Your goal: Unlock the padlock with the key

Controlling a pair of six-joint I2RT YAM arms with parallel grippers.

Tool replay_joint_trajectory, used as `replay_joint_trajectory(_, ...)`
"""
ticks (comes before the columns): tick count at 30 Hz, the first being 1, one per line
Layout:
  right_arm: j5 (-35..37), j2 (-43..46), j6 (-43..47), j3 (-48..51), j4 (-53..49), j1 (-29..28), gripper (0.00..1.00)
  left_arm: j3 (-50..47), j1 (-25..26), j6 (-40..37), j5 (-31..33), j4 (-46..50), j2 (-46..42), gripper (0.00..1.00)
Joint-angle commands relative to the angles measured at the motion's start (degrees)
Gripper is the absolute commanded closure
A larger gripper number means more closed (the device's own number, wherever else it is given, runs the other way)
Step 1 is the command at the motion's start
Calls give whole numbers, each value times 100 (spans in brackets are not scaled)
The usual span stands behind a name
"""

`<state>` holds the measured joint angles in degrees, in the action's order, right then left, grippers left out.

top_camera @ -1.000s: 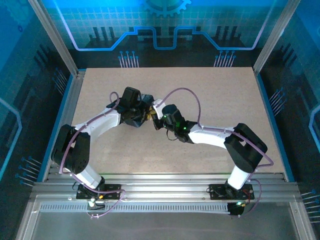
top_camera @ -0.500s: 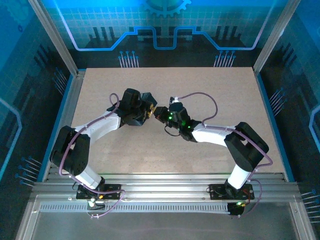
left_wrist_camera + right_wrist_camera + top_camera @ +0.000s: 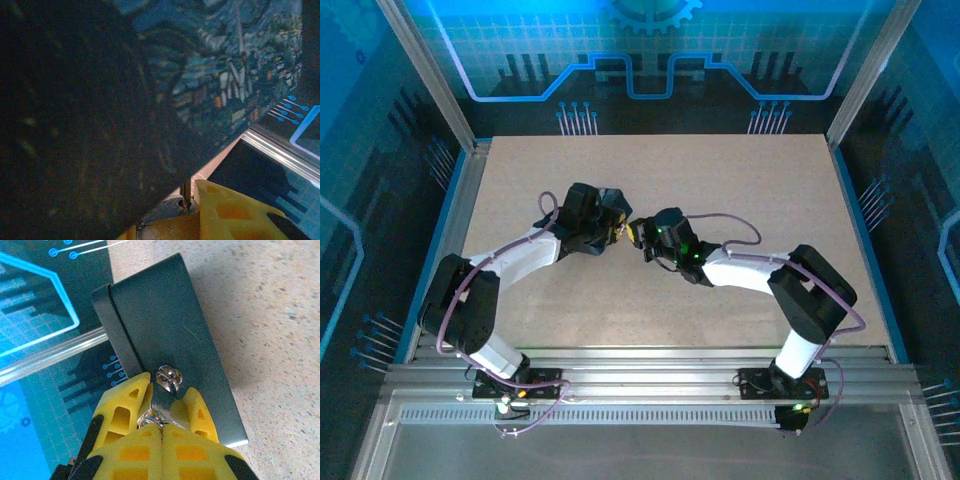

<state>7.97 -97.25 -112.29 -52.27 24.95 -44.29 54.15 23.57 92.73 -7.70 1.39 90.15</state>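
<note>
Padlock tight against the dark box in right wrist view; right pincer clenched on the key. Left wrist view: box's swirl pattern close. From above, left pincer grasping the padlock over the tabletop. Risk: off-axis twist, key slipping out.

Overhead view: evenly bright and sharp; soft shadows on the table; blue glow along top edge.
Left wrist view: dim, grainy, blurred; left half nearly black.
Right wrist view: bright, crisp; my yellow fingers slightly soft at bottom.
</note>
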Motion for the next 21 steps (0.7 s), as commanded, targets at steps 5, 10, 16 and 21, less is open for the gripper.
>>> replay_joint_trajectory(5,995,259,-1674,42,-304,-122,100,-1,180,14,-252,222,-286,100)
replay_joint_trajectory(10,938,216,-1905,-50,-226,-133,100,17,182,33,-162,250,-336,100)
replay_joint_trajectory(16,313,163,-1557,333,266,92,96,52,152,9,-135,403,-400,100)
replay_joint_trajectory(21,-53,703,-296,659,-418,445,71,42,86,-105,-143,563,-474,100)
